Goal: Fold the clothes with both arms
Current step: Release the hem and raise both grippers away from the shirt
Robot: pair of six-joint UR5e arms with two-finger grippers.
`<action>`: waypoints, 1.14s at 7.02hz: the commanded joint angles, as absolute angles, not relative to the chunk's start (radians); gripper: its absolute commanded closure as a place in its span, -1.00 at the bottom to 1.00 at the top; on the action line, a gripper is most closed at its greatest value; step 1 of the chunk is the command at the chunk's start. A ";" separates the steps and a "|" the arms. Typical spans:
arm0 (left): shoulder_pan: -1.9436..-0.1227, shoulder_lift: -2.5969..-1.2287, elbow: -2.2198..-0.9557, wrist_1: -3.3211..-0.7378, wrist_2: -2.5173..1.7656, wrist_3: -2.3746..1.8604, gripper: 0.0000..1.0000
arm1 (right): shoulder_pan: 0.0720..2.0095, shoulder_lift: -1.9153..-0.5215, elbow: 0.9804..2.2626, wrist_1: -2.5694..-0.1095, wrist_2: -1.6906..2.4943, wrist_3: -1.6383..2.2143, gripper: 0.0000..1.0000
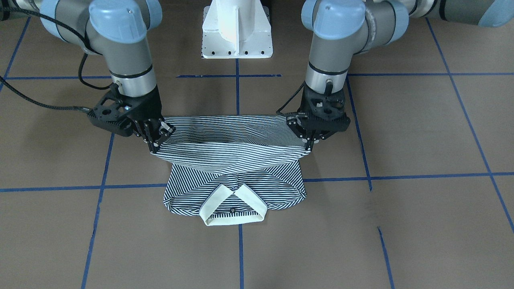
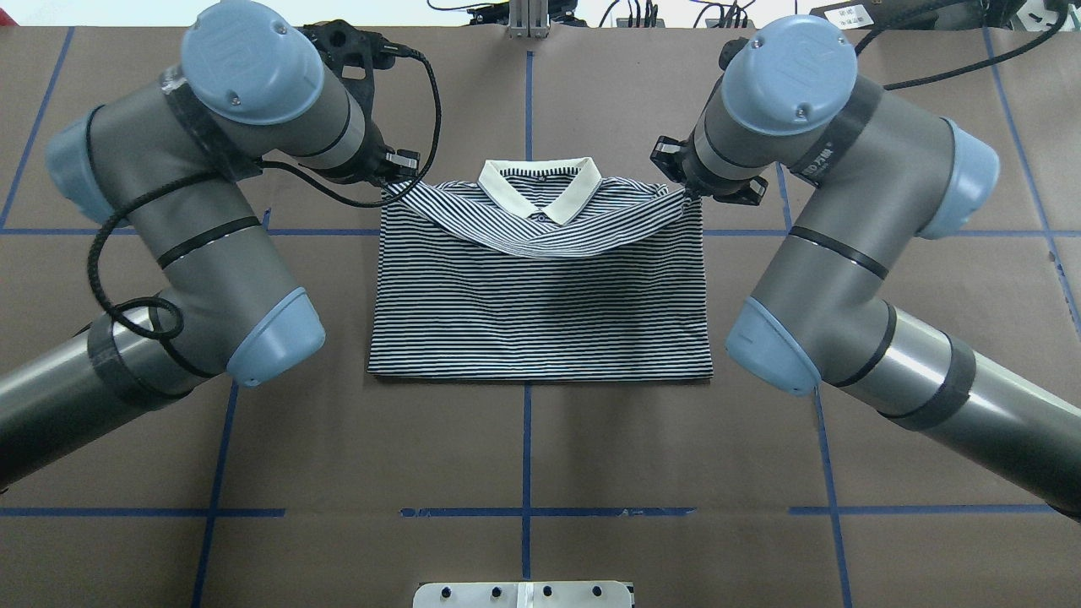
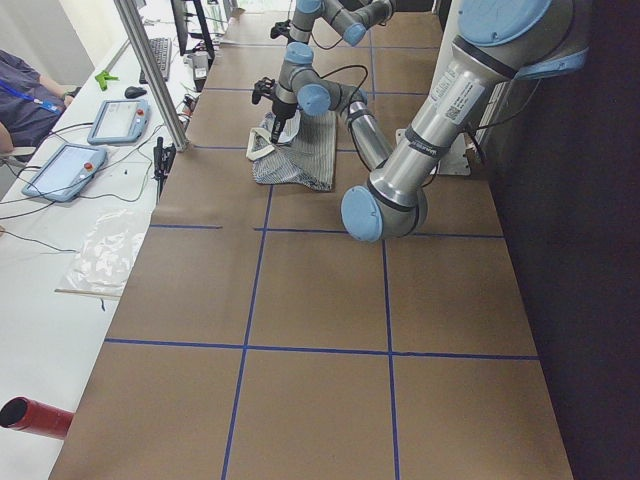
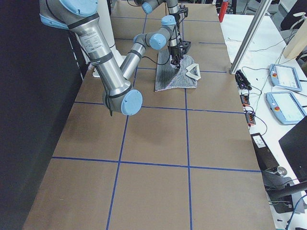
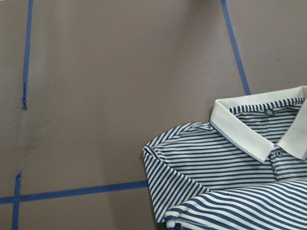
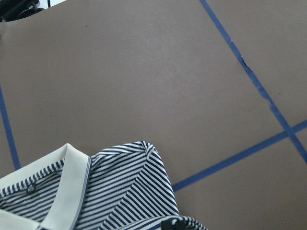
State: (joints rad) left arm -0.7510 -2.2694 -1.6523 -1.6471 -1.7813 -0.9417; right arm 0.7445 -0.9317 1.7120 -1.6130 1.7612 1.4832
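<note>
The clothes are one navy-and-white striped polo shirt (image 2: 540, 304) with a cream collar (image 2: 540, 181), lying on the brown table (image 2: 540, 447). Its lower edge is lifted and stretched in a sagging band between the two grippers, above the chest and near the collar. My left gripper (image 1: 311, 142) is shut on one end of that raised edge, and my right gripper (image 1: 154, 140) is shut on the other end. Each wrist view looks down past the held cloth onto a shoulder and the collar (image 5: 254, 127) of the shirt (image 6: 124, 191).
The white pedestal base (image 1: 237, 30) stands behind the shirt on the robot's side. Blue tape lines (image 2: 526, 473) grid the table. Beyond the far edge, a side bench holds teach pendants (image 3: 110, 125), and a person (image 3: 25, 95) sits there.
</note>
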 commanded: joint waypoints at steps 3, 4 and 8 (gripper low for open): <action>-0.761 -2.312 -1.320 -1.917 -1.760 -0.927 1.00 | 0.759 -0.890 1.405 -1.384 1.756 1.467 1.00; -0.758 -2.309 -1.318 -1.917 -1.761 -0.927 1.00 | 0.759 -0.896 1.404 -1.382 1.756 1.459 1.00; -0.749 -2.293 -1.325 -1.921 -1.761 -0.925 -0.07 | 0.764 -0.900 1.396 -1.378 1.756 1.457 0.12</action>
